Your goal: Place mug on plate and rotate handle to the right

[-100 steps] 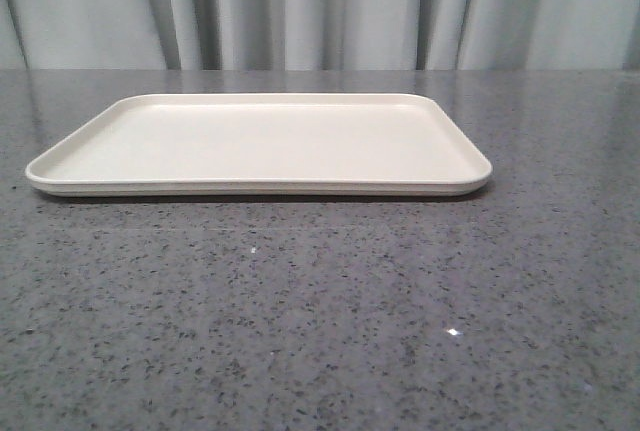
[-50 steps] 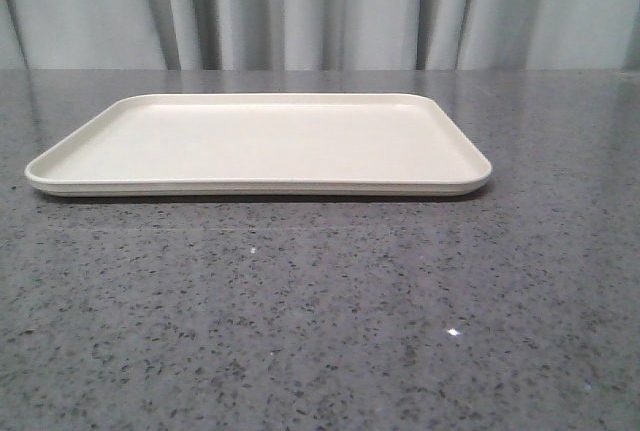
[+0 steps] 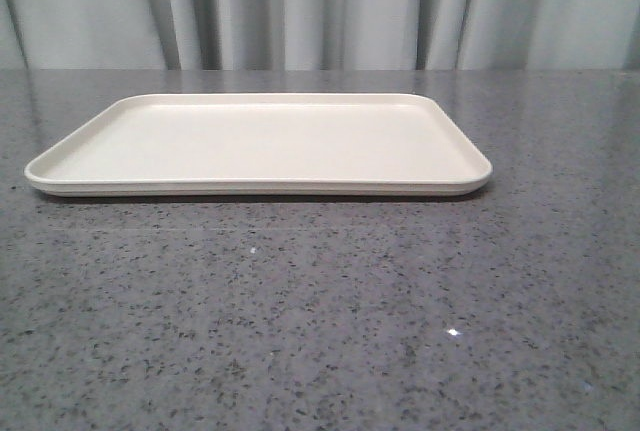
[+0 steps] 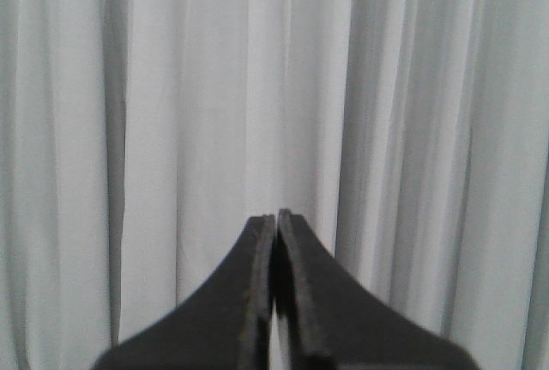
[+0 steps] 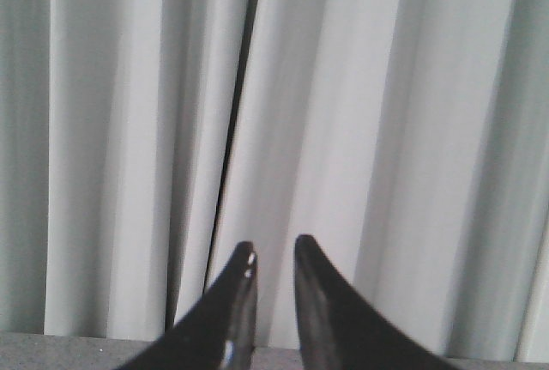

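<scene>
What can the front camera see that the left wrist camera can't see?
Only the front view shows the plate, with nothing on it, lying on the speckled grey table. No mug appears in it, and neither arm does.

Only the left wrist view shows the left gripper, its two dark fingers pressed together with nothing between them.

Both views share the pale pleated curtain, which runs behind the table in the front view and fills the whole background of the left wrist view.

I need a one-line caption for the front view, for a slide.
Empty cream-white rectangular tray with rounded corners lying flat on a grey speckled stone table, pale curtain behind; no mug or gripper in view.
</scene>
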